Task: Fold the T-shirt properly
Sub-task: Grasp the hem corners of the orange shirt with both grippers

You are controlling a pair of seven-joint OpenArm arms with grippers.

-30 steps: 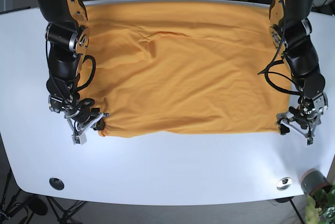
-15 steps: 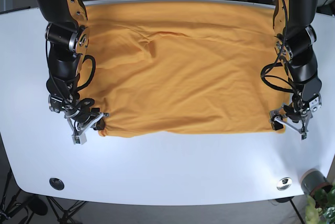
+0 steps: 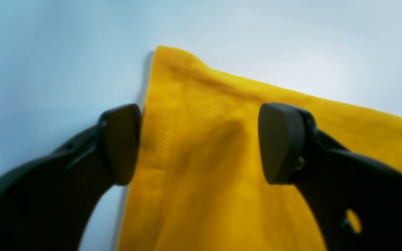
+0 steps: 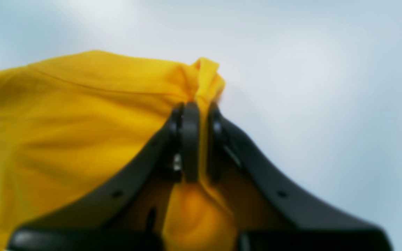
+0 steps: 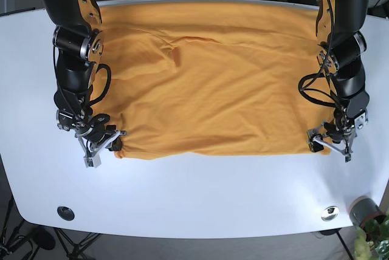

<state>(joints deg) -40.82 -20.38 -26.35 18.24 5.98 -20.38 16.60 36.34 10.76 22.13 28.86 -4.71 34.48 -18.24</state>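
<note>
T-shirt (image 3: 201, 157) corner lies between left end effector's (image 3: 201, 143) spread jaws.

T-shirt (image 5: 213, 78) far edge lies at table's far edge (base view); right wrist view blurred.

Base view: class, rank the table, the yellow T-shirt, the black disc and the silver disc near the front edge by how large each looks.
1. table
2. yellow T-shirt
3. black disc and silver disc: these look about alike, too close to rank.
</note>
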